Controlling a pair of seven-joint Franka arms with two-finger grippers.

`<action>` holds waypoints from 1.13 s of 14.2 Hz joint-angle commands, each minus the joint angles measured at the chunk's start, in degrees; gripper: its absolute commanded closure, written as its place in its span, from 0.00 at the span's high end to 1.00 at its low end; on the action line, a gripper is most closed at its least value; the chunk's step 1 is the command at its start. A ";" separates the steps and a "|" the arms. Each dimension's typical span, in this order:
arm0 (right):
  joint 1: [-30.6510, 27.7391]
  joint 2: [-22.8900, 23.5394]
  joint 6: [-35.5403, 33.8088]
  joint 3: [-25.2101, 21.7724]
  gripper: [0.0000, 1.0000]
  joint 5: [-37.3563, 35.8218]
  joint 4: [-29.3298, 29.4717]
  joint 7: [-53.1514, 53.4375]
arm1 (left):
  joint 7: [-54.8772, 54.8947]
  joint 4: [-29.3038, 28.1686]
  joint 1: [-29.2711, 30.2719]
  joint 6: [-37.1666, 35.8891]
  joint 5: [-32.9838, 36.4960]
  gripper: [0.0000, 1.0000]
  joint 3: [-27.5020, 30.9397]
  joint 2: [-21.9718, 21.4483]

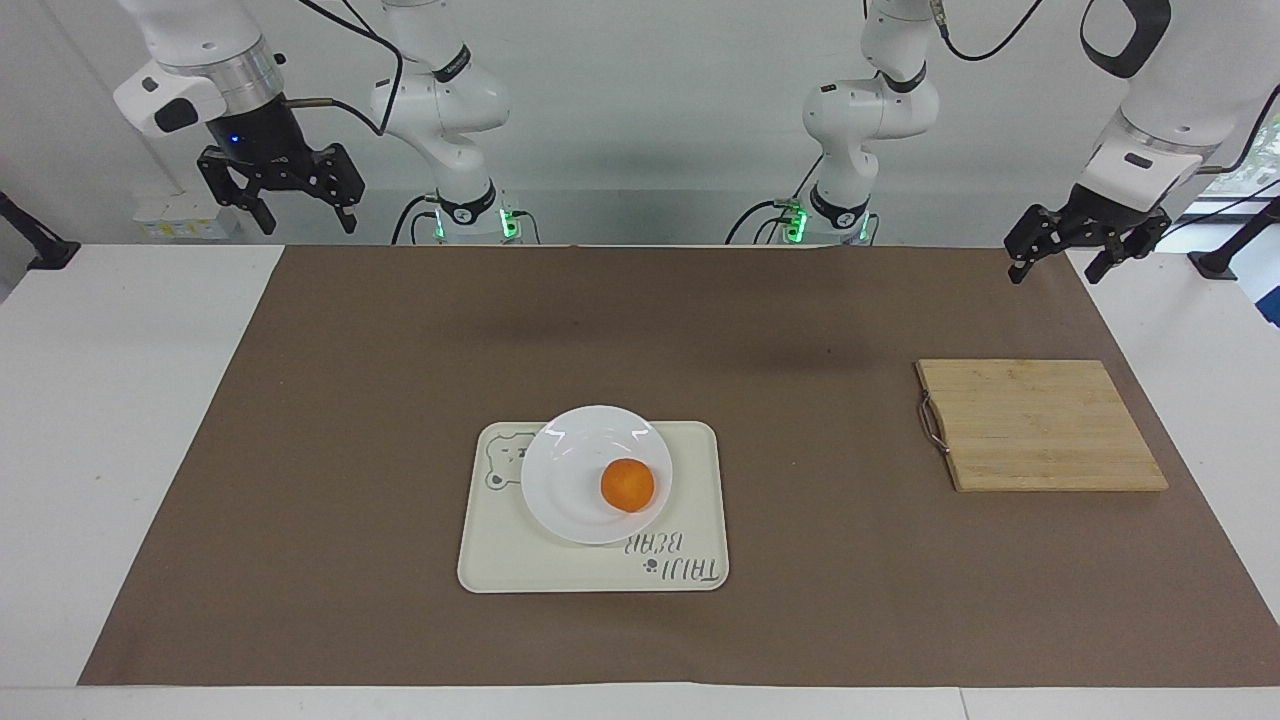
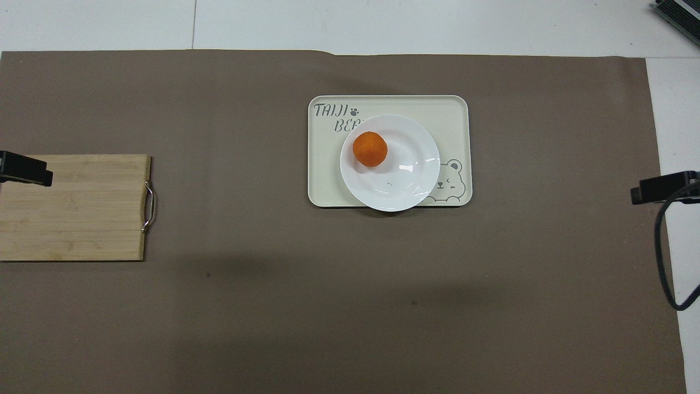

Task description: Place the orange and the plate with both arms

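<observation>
The orange (image 1: 627, 485) (image 2: 369, 149) lies in the white plate (image 1: 570, 480) (image 2: 404, 180), off-centre toward the left arm's end. The plate rests on the cream bear tray (image 1: 690, 510) (image 2: 454, 115) and overhangs the tray's edge nearer to the robots. My right gripper (image 1: 305, 222) hangs open and empty, high over the right arm's end of the table. My left gripper (image 1: 1058, 272) hangs open and empty, high over the left arm's end. In the overhead view only one finger (image 2: 24, 169) of the left gripper and one finger (image 2: 661, 187) of the right show.
A bamboo cutting board (image 1: 1040, 425) (image 2: 71, 208) with a metal handle lies at the left arm's end of the brown mat (image 1: 400, 350). White tabletop (image 1: 110, 400) borders the mat on both ends.
</observation>
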 commanded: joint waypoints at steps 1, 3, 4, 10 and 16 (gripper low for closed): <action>-0.01 -1.59 1.19 0.29 1.00 -1.60 -1.91 -1.15 | -0.51 -1.19 -0.05 0.22 -0.12 1.00 0.00 -1.13; -0.01 -1.59 1.19 0.29 1.00 -1.60 -1.91 -1.15 | -0.51 -1.19 -0.05 0.22 -0.12 1.00 0.00 -1.13; -0.01 -1.59 1.19 0.29 1.00 -1.60 -1.91 -1.15 | -0.51 -1.19 -0.05 0.22 -0.21 1.00 0.00 -1.13; -0.09 -0.71 -0.91 0.29 1.00 -0.99 -0.42 -1.24 | -0.51 -1.19 -0.05 0.22 -0.12 1.00 0.00 -1.13; -0.01 -1.15 -1.97 0.29 1.00 1.47 -0.59 -1.15 | -0.51 -1.19 -0.05 0.22 -0.12 1.00 0.00 -1.13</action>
